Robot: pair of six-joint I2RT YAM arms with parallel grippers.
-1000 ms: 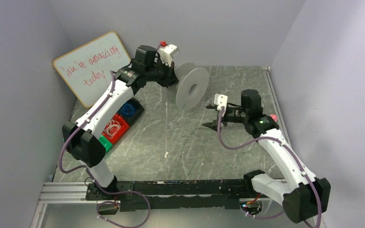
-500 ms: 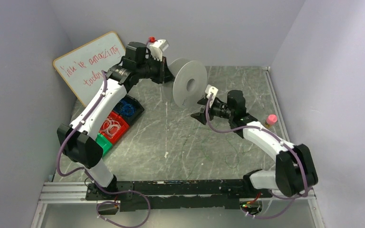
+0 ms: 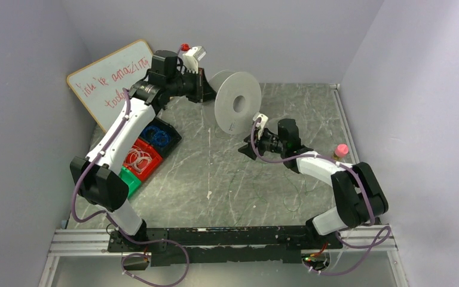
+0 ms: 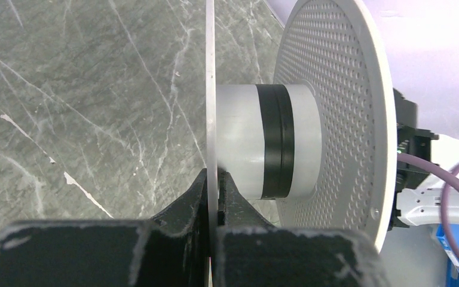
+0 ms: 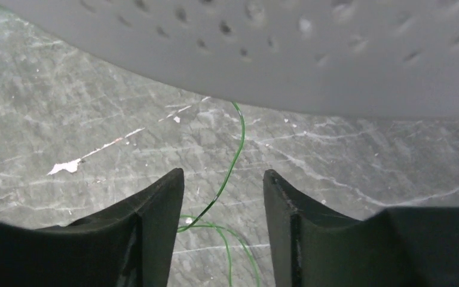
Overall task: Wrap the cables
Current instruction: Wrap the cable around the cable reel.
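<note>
Wire (image 5: pixel 235 156) this fine should be almost weightless, limp yet springy, and apt to tangle or slide out of the pads. I would pinch the single strand rising toward the spool (image 3: pixel 237 103), not the loose loops. It lies right of the table's (image 3: pixel 203 173) middle, below the spool's rim, and passes untouched between the right gripper's (image 5: pixel 222 179) parted jaws. The left gripper (image 4: pixel 214 179) is clamped on one spool flange. The whiteboard (image 3: pixel 112 84) at the far-left corner reads "You're amazing today" in red

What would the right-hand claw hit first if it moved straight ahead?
Probably the thin green wire just ahead of the right gripper, then the grey perforated spool disc; depth is unclear.
</note>
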